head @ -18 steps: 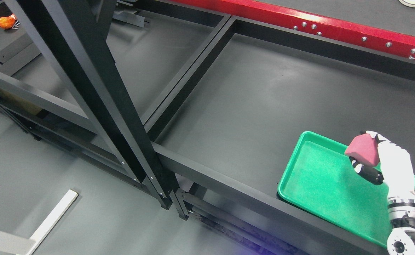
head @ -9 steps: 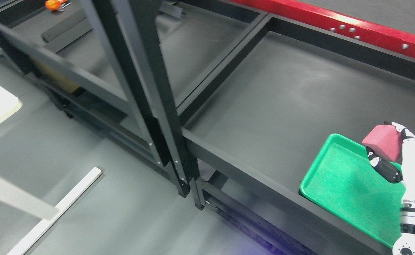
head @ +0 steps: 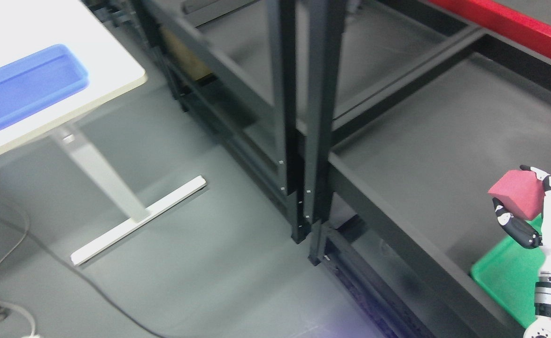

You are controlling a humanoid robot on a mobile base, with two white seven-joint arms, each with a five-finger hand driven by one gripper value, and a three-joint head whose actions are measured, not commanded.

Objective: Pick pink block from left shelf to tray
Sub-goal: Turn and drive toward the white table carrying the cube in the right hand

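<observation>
A dark grey floor [head: 186,281] fills the lower left of the head view, and the black shelf frame [head: 303,117] serves as the landmark: its two upright posts stand side by side near the middle and its rails run off toward the upper left and the lower right. To the left of the frame stands a white table [head: 31,33] on a pale leg with a flat foot bar, and a blue bin [head: 26,87] rests on its top. A thin cable [head: 12,253] trails over the floor below the table. Right of the posts lies the frame's dark shelf surface [head: 444,141], and beyond it, at the upper right corner, runs a red beam [head: 515,23]. At the shelf's lower right end sits the green tray [head: 505,277], only its left part showing. The right hand [head: 545,211], white with black finger joints, rises from the bottom right edge and is clamped on the pink block [head: 516,194], thumb beneath and fingers behind it; the block seems to sit raised above the tray's far left corner, though height is hard to judge. The frame is motion-blurred and no writing can be read.
</observation>
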